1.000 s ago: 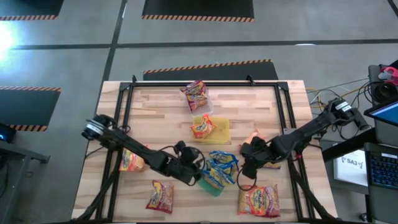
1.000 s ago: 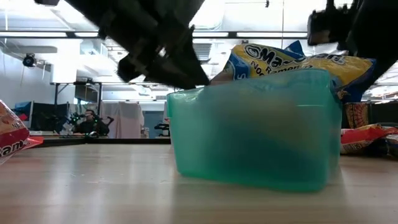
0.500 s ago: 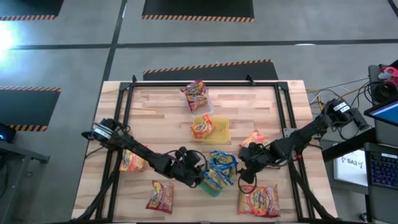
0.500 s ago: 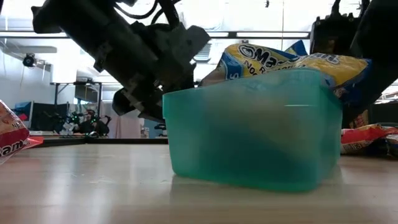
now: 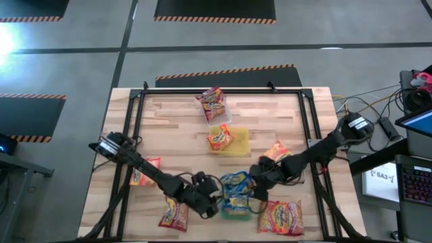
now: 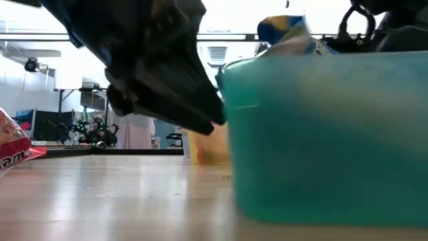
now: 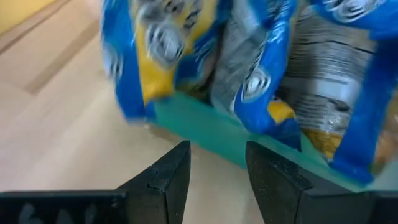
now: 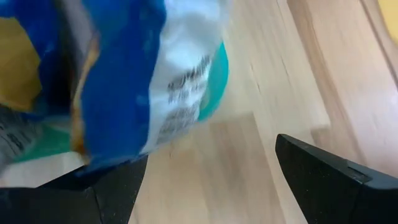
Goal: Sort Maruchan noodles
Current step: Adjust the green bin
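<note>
Since the earlier frames the green tray with its blue and yellow packets has shifted toward the near edge of the table, and it now fills more of the low view. Both arms have come down with it, the left gripper at its left side and the right gripper at its right.

The blue and yellow packets stand bunched in the tray, their tops rising above its rim. In the left wrist view the fingers stand a narrow gap apart just in front of the tray wall, with nothing between them. In the right wrist view the fingers are spread wide, a blue packet close before them; whether they touch it cannot be told.

Farther out, a red packet lies near the front edge left of the tray, and a larger red packet lies to the tray's right. An orange packet lies under the left arm, another orange packet beside the right arm. An orange packet rests on the yellow tray at mid-table, and a red packet sits in the clear tray toward the far edge.
</note>
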Robot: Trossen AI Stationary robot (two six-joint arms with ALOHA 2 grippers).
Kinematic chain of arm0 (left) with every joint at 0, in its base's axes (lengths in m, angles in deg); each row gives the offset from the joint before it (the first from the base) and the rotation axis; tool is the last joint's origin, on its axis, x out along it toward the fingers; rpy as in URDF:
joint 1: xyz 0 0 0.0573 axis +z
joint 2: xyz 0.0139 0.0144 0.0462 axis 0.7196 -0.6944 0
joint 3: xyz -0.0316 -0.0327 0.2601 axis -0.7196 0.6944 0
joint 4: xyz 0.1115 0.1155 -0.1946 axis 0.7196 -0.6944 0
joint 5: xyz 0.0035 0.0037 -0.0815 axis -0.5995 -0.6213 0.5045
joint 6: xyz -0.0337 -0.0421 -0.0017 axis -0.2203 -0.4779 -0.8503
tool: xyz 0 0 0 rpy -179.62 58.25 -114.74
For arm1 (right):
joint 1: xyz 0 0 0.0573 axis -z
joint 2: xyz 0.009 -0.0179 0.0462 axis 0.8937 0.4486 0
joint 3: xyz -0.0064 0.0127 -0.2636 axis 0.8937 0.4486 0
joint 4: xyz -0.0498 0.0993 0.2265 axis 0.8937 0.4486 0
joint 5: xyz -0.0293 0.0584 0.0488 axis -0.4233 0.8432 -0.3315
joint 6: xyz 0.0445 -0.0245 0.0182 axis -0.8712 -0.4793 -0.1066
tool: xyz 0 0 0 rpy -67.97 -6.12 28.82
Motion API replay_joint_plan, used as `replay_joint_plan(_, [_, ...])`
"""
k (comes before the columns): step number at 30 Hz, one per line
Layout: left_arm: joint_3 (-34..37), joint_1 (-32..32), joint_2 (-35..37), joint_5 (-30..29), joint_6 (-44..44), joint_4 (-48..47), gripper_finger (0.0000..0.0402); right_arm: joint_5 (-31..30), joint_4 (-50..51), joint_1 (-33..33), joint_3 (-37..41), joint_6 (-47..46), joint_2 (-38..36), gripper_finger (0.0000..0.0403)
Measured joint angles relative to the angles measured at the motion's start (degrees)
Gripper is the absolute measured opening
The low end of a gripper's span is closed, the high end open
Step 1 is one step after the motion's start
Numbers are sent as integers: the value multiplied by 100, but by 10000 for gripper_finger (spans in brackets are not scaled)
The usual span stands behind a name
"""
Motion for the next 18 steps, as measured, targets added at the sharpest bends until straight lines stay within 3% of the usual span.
replay_joint_plan(9, [-738,-205,11,-682,-90,-1612,139,62,-135,136,-437,563,403,341])
replay_joint_plan(18, [-633,-265,13,-743,-640,-1941,139,356,109,109,-620,524,520,341])
